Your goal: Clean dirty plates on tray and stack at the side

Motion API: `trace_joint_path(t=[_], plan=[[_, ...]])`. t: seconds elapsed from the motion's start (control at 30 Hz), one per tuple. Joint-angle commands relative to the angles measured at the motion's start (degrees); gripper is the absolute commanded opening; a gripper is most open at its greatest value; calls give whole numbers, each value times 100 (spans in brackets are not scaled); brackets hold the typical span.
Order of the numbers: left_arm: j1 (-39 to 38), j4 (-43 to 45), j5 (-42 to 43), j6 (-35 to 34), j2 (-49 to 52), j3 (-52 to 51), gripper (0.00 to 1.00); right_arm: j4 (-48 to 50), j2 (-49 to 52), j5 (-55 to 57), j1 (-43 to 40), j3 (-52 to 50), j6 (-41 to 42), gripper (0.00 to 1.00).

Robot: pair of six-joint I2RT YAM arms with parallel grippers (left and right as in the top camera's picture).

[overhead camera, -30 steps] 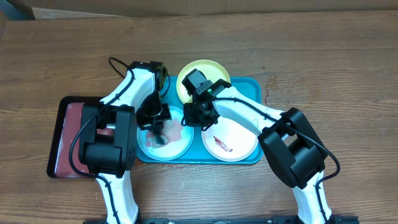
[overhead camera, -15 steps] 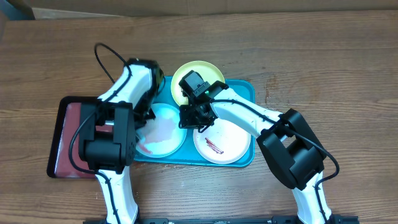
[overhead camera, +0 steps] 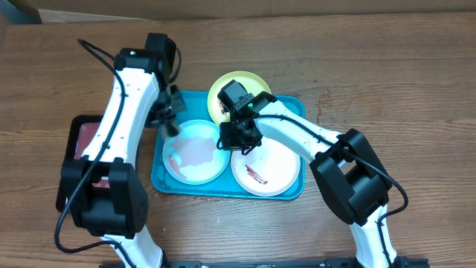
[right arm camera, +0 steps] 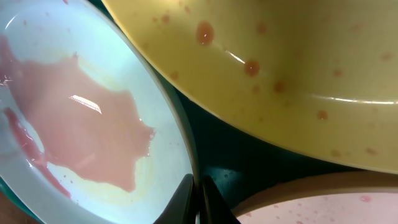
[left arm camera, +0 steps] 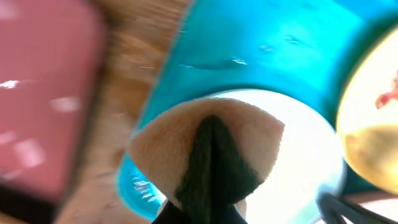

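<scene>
1. Plates crowd the blue tray (overhead camera: 159, 175) on my overhead feed: the light blue plate (overhead camera: 195, 152) on the near left, the white plate (overhead camera: 271, 171) on the near right, and the yellow-green plate (overhead camera: 223, 89) at the far side, its edge overhanging the tray's far rim
2. Pinkish film covers much of the light blue plate's inside, with a darker red streak along its left rim; the white plate carries a short red-brown smear, and my right wrist camera shows reddish spots scattered over the yellow-green plate
3. My right gripper (overhead camera: 236, 140) sits low in the middle of the tray, where the three plates meet. Its wrist camera shows the fingertips drawn almost together, pinching the rim of the light blue plate on the side nearest the other two
4. My left gripper (overhead camera: 170, 123) hangs above the tray's far left corner, just beside the light blue plate and off its surface. It is clamped on a tan sponge (left arm camera: 205, 149) with a dark green layer, seen blurred in the left wrist view over the plate's edge and the tray's rim
5. Black tray (overhead camera: 65, 175) with its dark red inside lies on the wooden table (overhead camera: 387, 67) left of the blue tray, partly hidden beneath my left arm
</scene>
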Motion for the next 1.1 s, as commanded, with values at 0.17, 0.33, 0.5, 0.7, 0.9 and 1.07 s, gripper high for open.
trace_joint_path(t=[0.17, 0.33, 0.5, 0.7, 0.9, 1.07], plan=[[-227, 1185, 1200, 334, 339, -1534, 4, 4, -2, 111, -24, 170, -55, 4], [-127, 2055, 975, 341, 503, -2004, 4, 4, -2, 111, -24, 170, -55, 4], [48, 1941, -210, 337, 496, -2026, 4, -15, -2, 116, -24, 170, -55, 4], [350, 1298, -1624, -105, 494, -1878, 4, 37, -2, 122, -24, 170, -59, 4], [603, 557, -1681, -348, 358, -942, 4, 46, -2, 138, 15, 170, -251, 4], [778, 146, -1257, -348, -232, 87, 4, 48, -107, 142, 142, 173, -560, 4]])
